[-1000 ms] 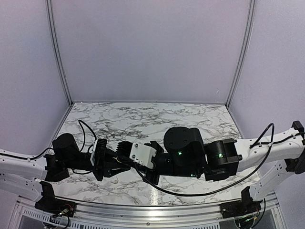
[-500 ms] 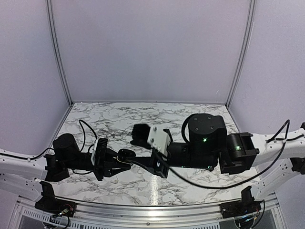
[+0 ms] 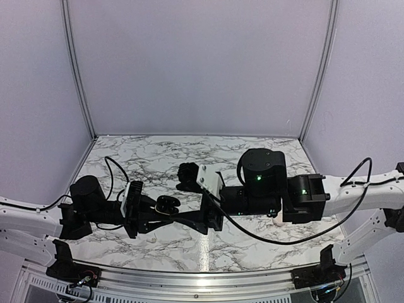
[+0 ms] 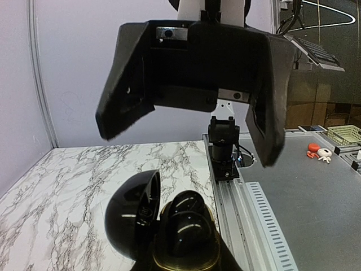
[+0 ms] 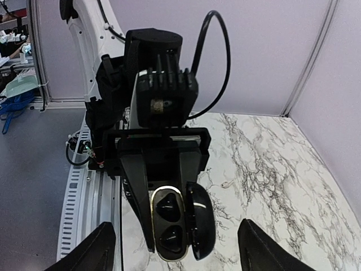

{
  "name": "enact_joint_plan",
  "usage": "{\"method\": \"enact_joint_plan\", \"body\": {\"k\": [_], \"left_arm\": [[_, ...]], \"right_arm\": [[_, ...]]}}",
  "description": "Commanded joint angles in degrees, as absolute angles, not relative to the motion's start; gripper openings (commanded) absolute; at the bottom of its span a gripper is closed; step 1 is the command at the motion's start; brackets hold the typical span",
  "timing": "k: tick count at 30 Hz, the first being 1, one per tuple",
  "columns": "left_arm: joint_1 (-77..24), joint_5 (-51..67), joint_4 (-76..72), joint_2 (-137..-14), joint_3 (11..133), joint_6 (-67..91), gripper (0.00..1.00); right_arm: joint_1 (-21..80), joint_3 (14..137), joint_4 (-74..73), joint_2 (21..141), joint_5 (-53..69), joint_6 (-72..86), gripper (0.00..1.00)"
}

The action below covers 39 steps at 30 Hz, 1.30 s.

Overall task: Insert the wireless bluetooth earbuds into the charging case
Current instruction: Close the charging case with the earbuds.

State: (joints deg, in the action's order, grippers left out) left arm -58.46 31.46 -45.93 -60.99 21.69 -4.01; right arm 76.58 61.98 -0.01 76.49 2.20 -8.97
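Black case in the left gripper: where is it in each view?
Top external: case left of centre.
Left wrist: case bottom centre, lid open leftward.
Right wrist: case bottom centre, lid open rightward.
Shared landmark: marble table.

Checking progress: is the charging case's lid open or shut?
Open: the lid stands swung aside from the charging case, baring two black earbuds seated inside.

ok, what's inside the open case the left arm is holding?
Two black earbuds, one seated in each well of the gold-rimmed charging case, its lid swung open beside them. Their stems and the well contacts are covered by the buds themselves, so not visible.
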Motion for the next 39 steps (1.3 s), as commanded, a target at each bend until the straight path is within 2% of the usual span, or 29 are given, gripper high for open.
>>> {"method": "enact_joint_plan", "body": {"k": [1,7,15,24,26,29,30,31,36,39], "left_arm": [[-58.4,31.8,-46.3,-61.6,23.6,-3.4,0.00],[-58.4,31.3,-46.3,-61.1,23.4,-3.0,0.00],[-57.3,30.3,-46.3,-62.2,24.0,-0.4,0.00],[-55.5,27.5,-46.3,-62.7,24.7,5.4,0.00],[-55.0,26.2,-46.3,-62.7,24.8,7.1,0.00],[-53.8,24.9,-46.2,-62.9,24.8,10.0,0.00],[-53.3,24.3,-46.2,-62.8,24.8,10.9,0.00],[-52.8,23.6,-46.0,-62.8,24.9,12.2,0.00],[-49.7,20.0,-41.9,-63.7,26.5,17.8,0.01],[-48.3,15.8,-34.6,-65.7,30.2,20.1,0.00]], "right_arm": [[76.3,63.9,0.6,79.2,7.0,-8.3,0.74],[76.2,64.8,0.2,81.0,8.8,-8.2,0.72],[76.3,64.8,0.2,79.8,12.7,-9.4,0.60],[76.2,63.0,-1.3,77.5,10.9,-9.5,0.57],[76.2,62.0,-0.6,76.0,8.2,-9.4,0.64],[75.8,59.8,2.7,74.1,4.3,-8.7,0.83],[75.6,58.8,3.6,73.5,3.5,-8.3,0.93],[75.1,58.1,4.5,72.9,3.1,-7.7,0.98],[70.2,53.8,9.1,69.2,0.6,-2.9,0.98],[67.9,51.0,11.8,66.9,-7.6,0.3,0.98]]}}
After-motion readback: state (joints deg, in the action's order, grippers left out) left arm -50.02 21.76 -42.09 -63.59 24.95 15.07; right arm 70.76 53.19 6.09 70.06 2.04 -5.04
